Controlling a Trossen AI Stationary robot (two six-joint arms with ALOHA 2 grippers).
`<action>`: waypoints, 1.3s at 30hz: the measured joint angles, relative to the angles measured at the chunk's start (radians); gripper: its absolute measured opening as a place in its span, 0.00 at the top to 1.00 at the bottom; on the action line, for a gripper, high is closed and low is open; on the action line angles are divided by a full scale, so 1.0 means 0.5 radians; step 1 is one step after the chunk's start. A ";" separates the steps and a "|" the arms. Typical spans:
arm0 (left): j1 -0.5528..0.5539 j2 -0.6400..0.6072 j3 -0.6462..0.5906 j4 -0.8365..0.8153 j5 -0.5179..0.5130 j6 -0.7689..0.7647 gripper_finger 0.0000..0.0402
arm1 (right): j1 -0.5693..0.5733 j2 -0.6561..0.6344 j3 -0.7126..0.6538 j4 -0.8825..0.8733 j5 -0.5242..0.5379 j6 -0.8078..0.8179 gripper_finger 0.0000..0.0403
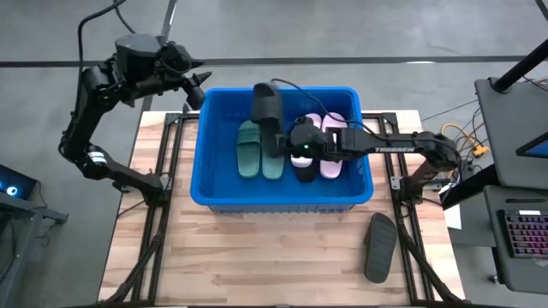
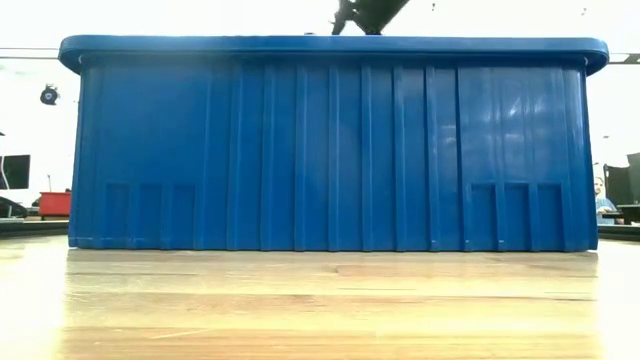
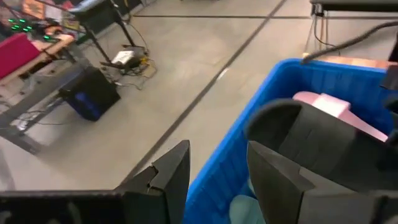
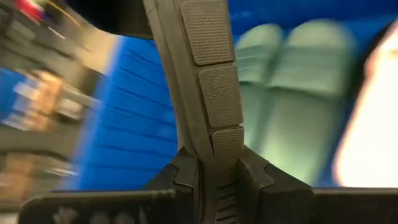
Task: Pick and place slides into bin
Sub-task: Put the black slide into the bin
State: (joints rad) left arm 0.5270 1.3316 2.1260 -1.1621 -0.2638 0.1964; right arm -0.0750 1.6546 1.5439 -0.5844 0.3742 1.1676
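**Slides pile up in bin as one waits on the table**

Sandals fill much of the blue bin in the view from above: a dark green pair lies side by side on its floor, with a black slide and a pale pink pair next to them. The right gripper reaches in over the tub, clamped on a charcoal slide that stands tilted above the green pair, not yet let go. One more charcoal slide lies on the wooden table outside the bin, near the right front corner, so at least two placements appear to remain. The left gripper waits beyond the bin's far left corner, holding nothing.

From table height, the bin's ribbed front wall blocks everything inside; only part of a dark arm shows above the rim.

The left wrist camera looks past its own parted, empty fingers at the bin's rim, the raised charcoal slide and a pink slide behind it. Floor, cables and a cart lie beyond.

The right wrist camera shows its fingers pinching the charcoal slide's treaded sole edge-on, the green pair directly beneath. The crowded floor of the bin looks like the main obstacle to a clean drop.
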 joint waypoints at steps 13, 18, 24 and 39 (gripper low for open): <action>0.001 -0.122 -0.135 -0.012 0.160 0.093 0.64 | -0.008 0.032 -0.296 0.554 -0.250 1.003 0.88; 0.002 -0.201 -0.178 -0.003 0.198 0.150 0.64 | -0.087 0.129 -0.236 0.551 -0.475 1.054 0.88; 0.002 -0.291 -0.250 0.007 0.251 0.164 0.64 | -0.180 0.206 -0.215 0.550 -0.562 1.107 0.88; 0.001 -0.465 -0.551 0.006 0.289 0.148 0.64 | -0.315 0.362 -0.213 0.533 -0.815 1.031 0.88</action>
State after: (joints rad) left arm 0.5274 1.0992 1.8506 -1.1589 -0.1195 0.2703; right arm -0.2324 1.8355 1.4376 -0.3180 -0.0335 1.6829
